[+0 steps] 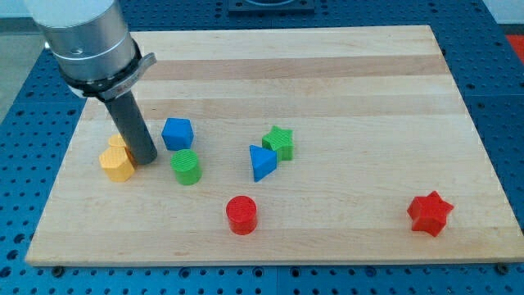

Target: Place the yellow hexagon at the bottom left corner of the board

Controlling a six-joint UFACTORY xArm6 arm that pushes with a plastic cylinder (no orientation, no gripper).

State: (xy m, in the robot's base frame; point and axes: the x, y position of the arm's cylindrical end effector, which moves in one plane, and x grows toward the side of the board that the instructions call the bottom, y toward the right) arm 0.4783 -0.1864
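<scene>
The yellow hexagon (116, 164) lies on the wooden board (327, 74) at the view's left, about mid-height. A second yellow block (117, 143) sits just behind it, partly hidden by the rod, shape unclear. My tip (145, 159) rests on the board right beside the hexagon, on its right side, touching or nearly touching it. The rod rises from there to the grey arm body (86, 41) at the view's top left.
A blue cube (177, 133) and a green cylinder (187, 166) lie just right of my tip. A blue triangle (262, 162) and a green star (279, 142) sit mid-board. A red cylinder (241, 215) lies lower centre, a red star (430, 213) at lower right.
</scene>
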